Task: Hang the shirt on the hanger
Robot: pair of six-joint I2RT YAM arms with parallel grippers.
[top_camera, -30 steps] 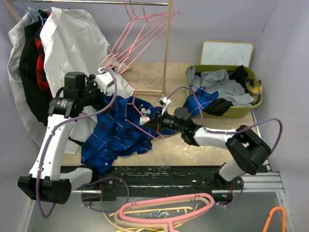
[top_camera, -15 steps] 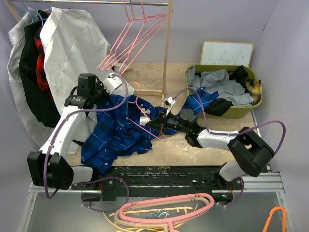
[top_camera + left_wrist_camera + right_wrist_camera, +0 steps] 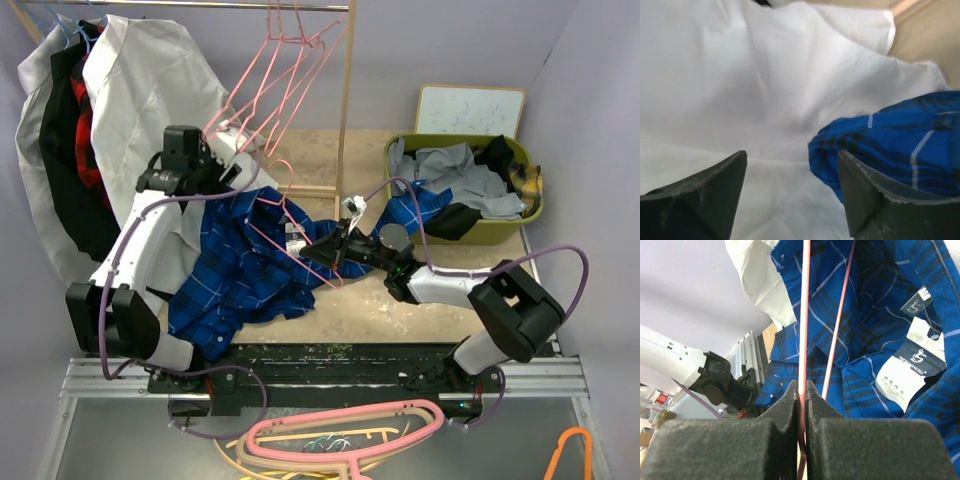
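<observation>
Right tool [image 3: 801, 390] is clamped on the hanger [image 3: 804, 315] within the shirt [image 3: 880, 315], whose fold beside the spread left tool [image 3: 791, 157] likely needs gripping.

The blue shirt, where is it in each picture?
Top external: the shirt lies crumpled, left of centre.
Left wrist: the shirt is a blue fold at the right edge.
Right wrist: the shirt fills the upper right, behind the hanger.
Shared landmark: the white garment beside it, in all three views.

Left hand [image 3: 791, 159] extended forward, fingers apart; right hand [image 3: 802, 390] points leftward, fingers pinched together.
</observation>
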